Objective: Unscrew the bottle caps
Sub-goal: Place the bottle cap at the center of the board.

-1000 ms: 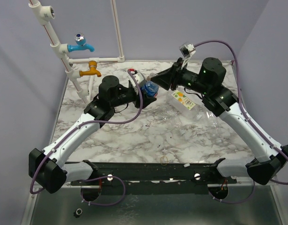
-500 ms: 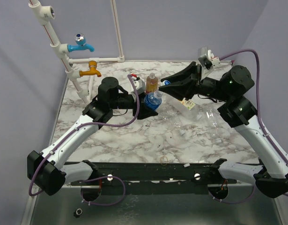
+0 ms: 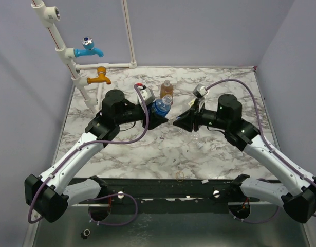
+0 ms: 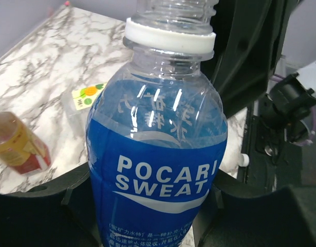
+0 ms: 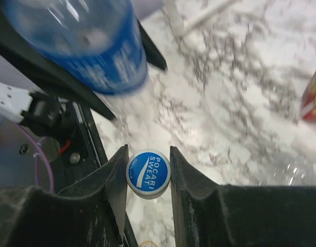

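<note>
Blue cap [image 5: 148, 174] is pinched in the right gripper [image 5: 147, 160], just beside the bare-necked bottle [image 4: 158, 154], which the left gripper [image 3: 155, 117] clamps.

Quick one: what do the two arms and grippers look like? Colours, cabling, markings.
Left arm and right arm: white link shells, black joint housings, and a purple cable looping along each. Left gripper and right gripper: matte black with flat, angular fingers. No markings legible.

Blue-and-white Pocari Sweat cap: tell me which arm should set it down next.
Right. The right tool is shut on the round blue-and-white plastic cap over the marble table. The left tool grips the blue-labelled clear plastic bottle, neck uncapped, so it looks occupied.
</note>
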### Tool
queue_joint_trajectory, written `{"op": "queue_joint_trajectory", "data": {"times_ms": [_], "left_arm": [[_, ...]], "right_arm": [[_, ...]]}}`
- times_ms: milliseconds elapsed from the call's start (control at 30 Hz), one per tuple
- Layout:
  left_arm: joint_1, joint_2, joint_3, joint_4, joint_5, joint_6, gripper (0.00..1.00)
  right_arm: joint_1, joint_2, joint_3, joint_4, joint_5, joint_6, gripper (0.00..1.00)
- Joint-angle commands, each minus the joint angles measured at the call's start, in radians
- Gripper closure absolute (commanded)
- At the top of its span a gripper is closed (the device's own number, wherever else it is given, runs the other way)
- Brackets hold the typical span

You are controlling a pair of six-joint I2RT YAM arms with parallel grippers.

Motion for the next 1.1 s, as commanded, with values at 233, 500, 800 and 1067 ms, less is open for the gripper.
{"op": "queue_joint_trajectory", "data": {"times_ms": [233, 500, 800, 1067], "left_arm": [[0.074, -0.044, -0.062, 0.042, -0.125, -0.067, 1.0], [0.078, -0.054, -0.07, 0.078, -0.134, -0.067, 1.0], [0.079, -0.043, -0.055, 0.106, -0.115, -0.071, 1.0], [0.079, -0.035, -0.052, 0.107, -0.095, -0.071, 1.0]], "right_arm": [[0.004, 0.207, -0.268, 0.242, 0.056, 0.044, 0.94], [0.039, 0.325, -0.307, 0.316, 0.125, 0.079, 0.93], [0.152, 0.415, -0.333, 0.355, 0.367, 0.047, 0.93], [0.208, 0.457, -0.387, 0.38, 0.479, 0.06, 0.69]]}}
